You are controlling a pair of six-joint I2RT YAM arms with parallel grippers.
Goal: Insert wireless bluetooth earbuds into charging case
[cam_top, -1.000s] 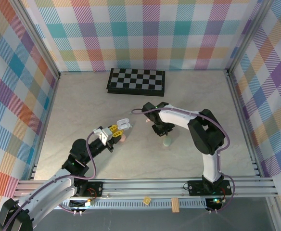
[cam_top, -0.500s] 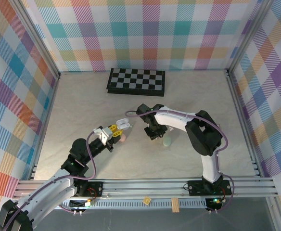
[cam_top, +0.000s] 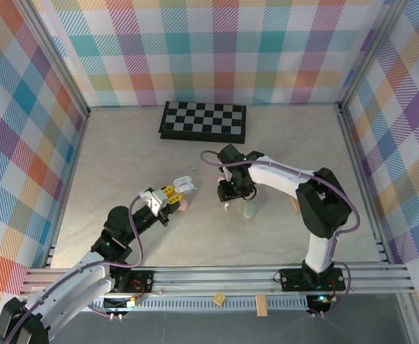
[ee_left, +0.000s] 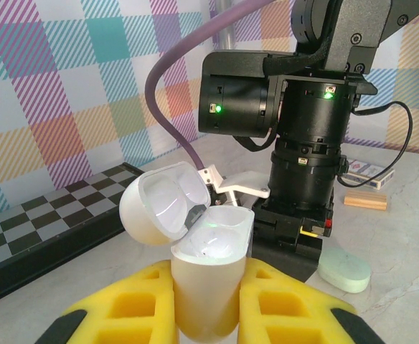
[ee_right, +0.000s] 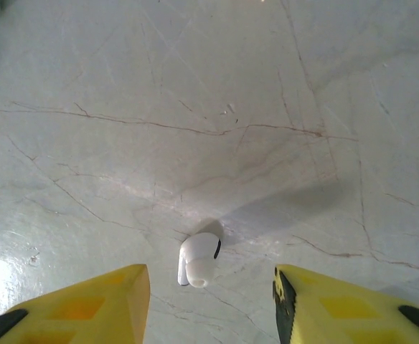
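White earbud (ee_right: 197, 261) on tabletop (ee_right: 195, 107) under your right gripper (ee_right: 208, 301), jaws parted and empty, your left gripper (ee_left: 206, 304) clamping lid-open white charging case (ee_left: 208, 258)

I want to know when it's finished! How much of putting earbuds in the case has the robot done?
Done: the white case is open, lid flipped back, held by the left hand. In hand: the right hand hovers open over a white earbud lying on the table, not gripping it. Left: picking it up and seating it in the case, which looks empty inside.
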